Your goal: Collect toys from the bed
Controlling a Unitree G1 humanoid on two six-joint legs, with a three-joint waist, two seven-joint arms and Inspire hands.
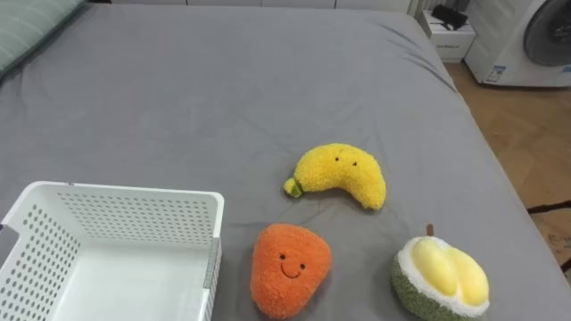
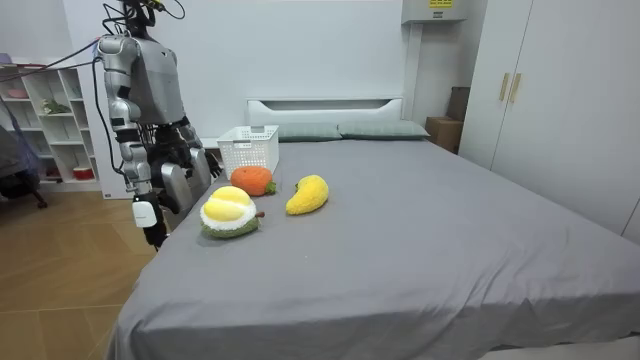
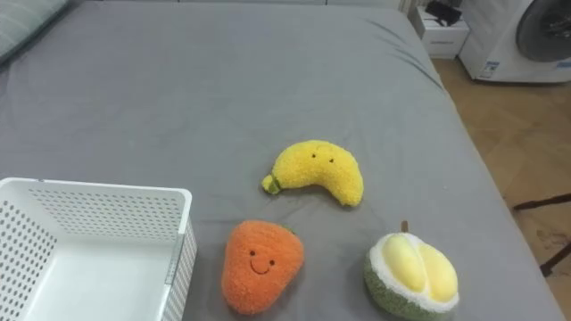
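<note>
In the room view the robot stood at the side of the bed (image 1: pixel 223 89). Its right hand (image 2: pixel 149 222) hung low by the mattress edge and its left hand (image 2: pixel 198 166) sat just above it. Both hands were fully open. The white basket (image 1: pixel 125 192) sat on the bed. Just right of the basket lay the orange plush toy (image 1: pixel 287 267). The yellow banana plush (image 1: pixel 343 174) lay beyond that toy, and the durian plush (image 1: pixel 439 278) lay farthest right of the basket.

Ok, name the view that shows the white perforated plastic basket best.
The room view: the white perforated plastic basket stands whole on the grey bed. Both eye views cut it off at the lower left but look down into it.
</note>
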